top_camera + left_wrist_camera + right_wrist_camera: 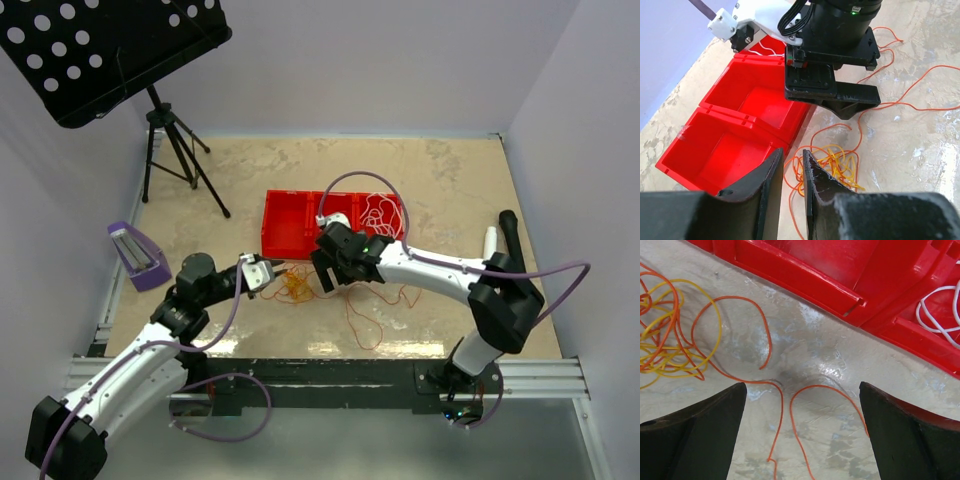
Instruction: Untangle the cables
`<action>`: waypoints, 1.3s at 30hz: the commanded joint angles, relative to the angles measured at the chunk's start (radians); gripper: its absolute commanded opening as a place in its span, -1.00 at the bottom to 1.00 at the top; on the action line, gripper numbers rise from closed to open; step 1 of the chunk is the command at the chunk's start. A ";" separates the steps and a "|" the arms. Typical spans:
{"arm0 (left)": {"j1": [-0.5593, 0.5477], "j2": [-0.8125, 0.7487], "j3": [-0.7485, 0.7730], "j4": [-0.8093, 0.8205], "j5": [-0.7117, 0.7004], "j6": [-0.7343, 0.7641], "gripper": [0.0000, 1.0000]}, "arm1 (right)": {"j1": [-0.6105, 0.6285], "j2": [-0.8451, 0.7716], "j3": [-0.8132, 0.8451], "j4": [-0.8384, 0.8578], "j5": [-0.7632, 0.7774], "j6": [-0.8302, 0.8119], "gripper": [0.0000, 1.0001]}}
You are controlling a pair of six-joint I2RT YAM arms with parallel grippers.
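A tangle of thin orange and yellow cables (297,287) lies on the table in front of the red tray (285,225). It also shows in the left wrist view (840,165) and the right wrist view (670,335). A loose orange cable (362,318) trails to the right and runs on the table under my right gripper (802,386), which is wide open just above it. A white cable (380,213) lies in the tray's right compartment. My left gripper (793,167) hovers by the tangle's left edge, its jaws a narrow gap apart and gripping nothing.
The red tray's left compartments (730,150) are empty. A black perforated music stand (110,50) on a tripod (175,150) stands at the back left. A purple wedge-shaped object (135,255) sits at the left edge. Purple arm cables (360,185) loop over the tray.
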 commanded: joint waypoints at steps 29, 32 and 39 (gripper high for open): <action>0.010 -0.011 0.071 -0.031 0.050 0.060 -0.45 | -0.012 -0.072 -0.251 0.205 -0.217 0.191 0.62; 0.010 -0.011 0.077 -0.036 0.050 0.059 -0.45 | -0.012 -0.045 -0.261 0.237 -0.198 0.224 0.32; 0.011 -0.013 0.082 -0.045 0.049 0.065 -0.45 | -0.003 0.003 -0.277 0.299 -0.197 0.259 -0.64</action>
